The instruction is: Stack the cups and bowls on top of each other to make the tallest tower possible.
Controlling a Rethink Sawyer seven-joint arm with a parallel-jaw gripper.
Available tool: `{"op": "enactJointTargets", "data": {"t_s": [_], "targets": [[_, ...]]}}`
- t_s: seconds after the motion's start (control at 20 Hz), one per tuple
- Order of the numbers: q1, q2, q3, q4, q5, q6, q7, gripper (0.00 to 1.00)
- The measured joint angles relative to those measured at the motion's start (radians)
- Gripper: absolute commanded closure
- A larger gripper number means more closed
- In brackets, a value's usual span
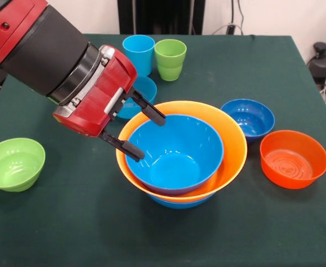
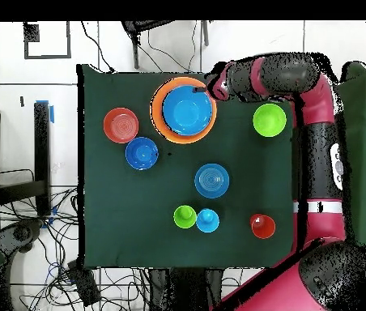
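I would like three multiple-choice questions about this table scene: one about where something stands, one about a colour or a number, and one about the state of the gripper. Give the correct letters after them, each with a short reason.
1. Where does the lime green cup stand in the front view?
A. inside the orange bowl
B. beside the light blue cup
C. on the tower

2. How many bowls form the tower?
A. one
B. three
C. five

3. How is the gripper?
A. open at the rim of the top bowl
B. shut on a cup
C. not in view

Answers:
1 B: the lime green cup stands right next to the light blue cup at the far side of the table.
2 B: the tower shows a bright blue bowl in the wide yellow-orange one, with another blue bowl underneath.
3 A: the gripper has its fingers spread apart, one on each side of that bowl's rim.
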State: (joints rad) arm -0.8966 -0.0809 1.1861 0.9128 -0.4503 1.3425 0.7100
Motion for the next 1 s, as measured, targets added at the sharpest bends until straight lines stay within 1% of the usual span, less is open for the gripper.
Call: {"op": "enactJointTargets", "data": {"t_s": [0.4, 0.55, 0.65, 0.7, 0.85, 0.95, 1.0], "targets": [[-0.001, -0.004, 0.0, 0.004, 0.0, 0.0, 0.0, 0.0], [-0.011, -0.022, 0.0, 0.038, 0.0, -0.004, 0.0, 0.0], [-0.027, -0.05, 0.0, 0.09, 0.0, -0.02, 0.0, 0.0], [-0.046, -0.085, 0.0, 0.154, 0.0, -0.052, 0.0, 0.0], [-0.073, -0.137, 0.0, 0.24, 0.0, -0.107, 0.007, 0.0], [-0.103, -0.204, 0.0, 0.342, 0.001, -0.184, 0.028, 0.0], [-0.122, -0.258, 0.0, 0.417, 0.002, -0.247, 0.053, 0.0]]}}
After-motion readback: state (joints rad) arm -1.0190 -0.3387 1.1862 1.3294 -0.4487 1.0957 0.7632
